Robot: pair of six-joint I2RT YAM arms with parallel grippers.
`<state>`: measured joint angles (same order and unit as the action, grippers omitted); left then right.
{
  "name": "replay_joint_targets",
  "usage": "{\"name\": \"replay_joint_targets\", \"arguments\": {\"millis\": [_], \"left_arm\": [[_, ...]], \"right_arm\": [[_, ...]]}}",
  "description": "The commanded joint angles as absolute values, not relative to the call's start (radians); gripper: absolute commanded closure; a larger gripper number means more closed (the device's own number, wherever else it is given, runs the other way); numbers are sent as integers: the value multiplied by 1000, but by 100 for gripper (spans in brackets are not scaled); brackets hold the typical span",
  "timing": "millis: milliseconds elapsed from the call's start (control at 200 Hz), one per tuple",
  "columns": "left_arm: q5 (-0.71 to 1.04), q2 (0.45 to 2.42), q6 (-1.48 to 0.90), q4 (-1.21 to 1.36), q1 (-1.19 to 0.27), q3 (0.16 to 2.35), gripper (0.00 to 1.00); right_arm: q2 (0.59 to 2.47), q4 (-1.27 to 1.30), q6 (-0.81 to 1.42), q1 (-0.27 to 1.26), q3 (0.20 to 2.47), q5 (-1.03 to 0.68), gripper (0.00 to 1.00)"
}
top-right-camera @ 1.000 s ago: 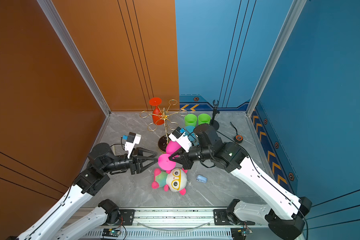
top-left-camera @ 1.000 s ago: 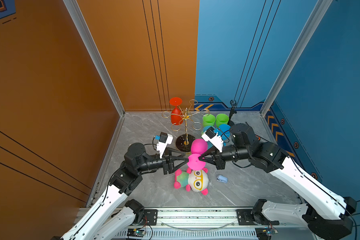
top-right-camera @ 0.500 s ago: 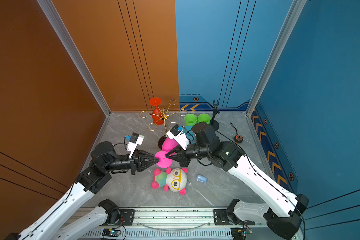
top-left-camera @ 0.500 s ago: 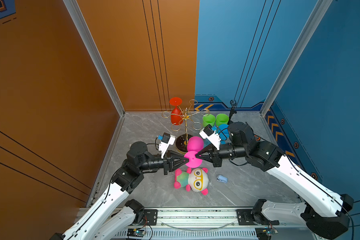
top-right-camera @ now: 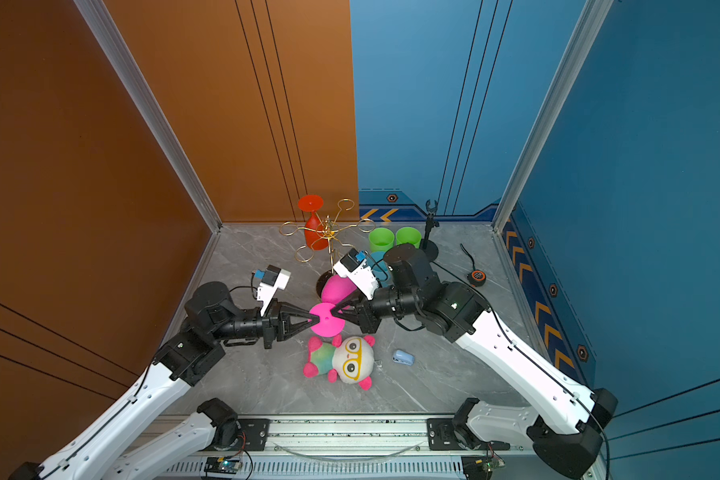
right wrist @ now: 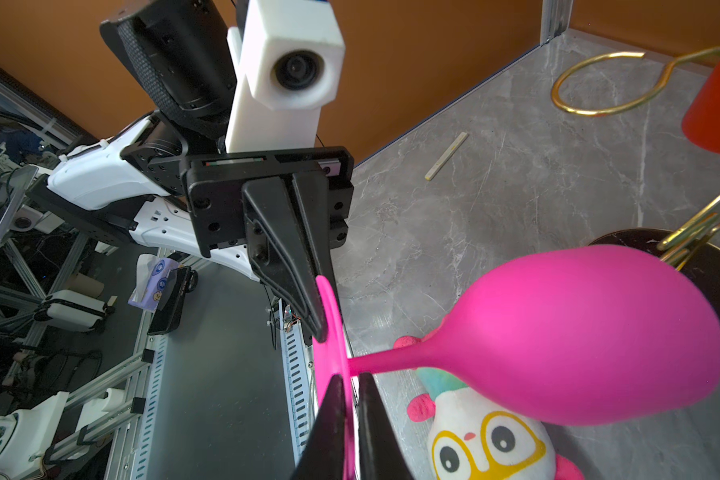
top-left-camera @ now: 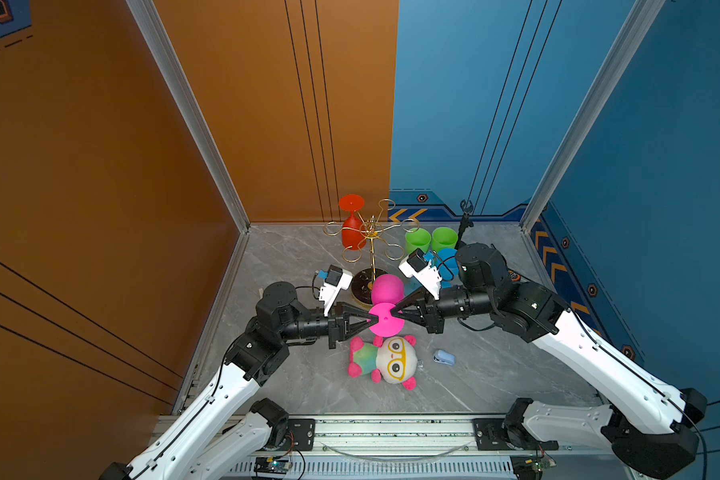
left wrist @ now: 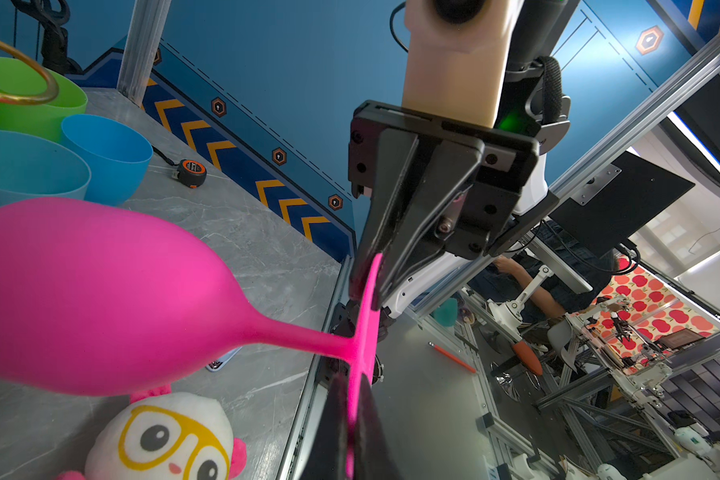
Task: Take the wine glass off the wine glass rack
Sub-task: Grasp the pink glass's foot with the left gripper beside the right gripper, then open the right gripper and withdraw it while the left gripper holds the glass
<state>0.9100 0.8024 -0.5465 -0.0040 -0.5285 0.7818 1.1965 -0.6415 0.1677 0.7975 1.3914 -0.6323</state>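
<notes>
Nearest me: plush toy (top-left-camera: 385, 363) lay face up on the table (top-left-camera: 495, 374), w/ a small pale-blue item (top-left-camera: 443, 356) just beside it on the right arm's side.

Just past the plush and above it, the pink wine glass (top-left-camera: 387, 291) was off the rack. It was held up horiz in mid-air, foot disc twd me, bowl pointing away twd the rack base. Both arms met at the foot from opposite sides.

The left gripper (top-left-camera: 373, 320) was fully closed, pinching the foot's rim. Right wrist cam showed its fingertips (right wrist: 314, 316) clamped on the disc edge.

The right gripper (top-left-camera: 395, 311) had the opposite rim btwn its fingers (left wrist: 385, 199), jaws only a sliver apart. I couldn't tell from either wrist cam whether it was actually pressing on the disc or just straddling it.

Behind the glass, the wine glass rack (top-left-camera: 371, 229) stood upright. Its round black base (top-left-camera: 360, 286) was partly hidden by the bowl in both top views. A red wine glass (top-left-camera: 352, 232) hung bowl-down on the rack's far-left side, foot on top.

Further back, right of the rack: two green cups (top-left-camera: 417, 241) side by side, w/ blue cups (left wrist: 109, 153) just in front of them, mostly behind the right arm in the top views. A black stand (top-left-camera: 464, 220) stood by the back wall. A tape measure (top-right-camera: 478, 275) lay near the right wall.
</notes>
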Motion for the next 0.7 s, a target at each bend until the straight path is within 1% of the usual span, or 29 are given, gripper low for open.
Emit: {"name": "replay_joint_targets", "arguments": {"millis": [0, 145, 320, 380, 486, 516, 596, 696], "left_arm": [[943, 790, -522, -37, -523, 781, 100], [942, 774, -493, -90, -525, 772, 100], [870, 716, -437, -153, -536, 740, 100], [812, 688, -389, -207, -550, 733, 100], [673, 636, -290, -278, -598, 718, 100], [631, 621, -257, -286, -618, 710, 100], [536, 585, -162, -299, -682, 688, 100], [402, 560, -39, -318, -777, 672, 100]], "right_arm": [[1198, -612, 182, 779, 1373, -644, 80], [1183, -614, 188, 755, 1367, -655, 64], [1167, -614, 207, 724, 1351, -665, 49], [1166, -615, 223, 713, 1342, -659, 45], [1173, -619, 246, 709, 1329, -653, 40], [1174, -620, 251, 679, 1327, -651, 38], [1180, -620, 267, 665, 1322, -639, 33], [1199, -627, 290, 648, 1325, -635, 30]]}}
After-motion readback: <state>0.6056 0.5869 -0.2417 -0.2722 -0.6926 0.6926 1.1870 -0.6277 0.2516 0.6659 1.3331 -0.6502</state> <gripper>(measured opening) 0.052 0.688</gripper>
